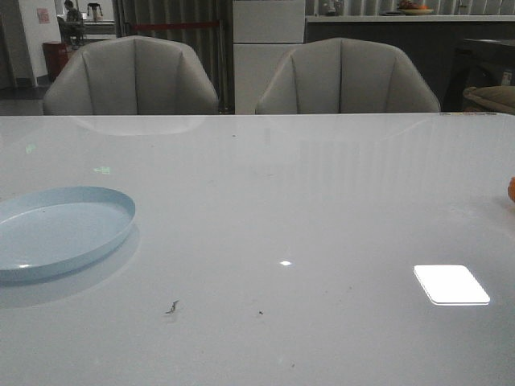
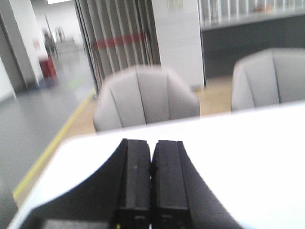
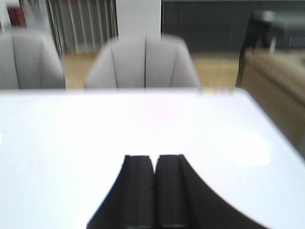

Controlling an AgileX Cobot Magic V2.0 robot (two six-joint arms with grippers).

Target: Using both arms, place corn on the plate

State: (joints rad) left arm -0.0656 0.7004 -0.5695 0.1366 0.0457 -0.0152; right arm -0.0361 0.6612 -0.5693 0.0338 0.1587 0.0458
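The pale blue plate [image 1: 56, 229] lies on the white table at the left, partly cut off by the front view's left edge. A small orange sliver of the corn [image 1: 511, 190] shows at the far right edge of the front view; most of it is out of view. Neither arm shows in the front view. My left gripper [image 2: 151, 148] is shut and empty, its black fingers pressed together over the bare table. My right gripper [image 3: 154, 162] is also shut and empty over the bare table. A sliver of the plate shows at the bottom of the left wrist view; the corn shows in neither wrist view.
Two grey chairs [image 1: 133, 76] [image 1: 346, 76] stand behind the table's far edge. A bright light reflection [image 1: 451, 284] lies on the tabletop at the front right. Small dark specks [image 1: 171, 306] mark the table near the front.
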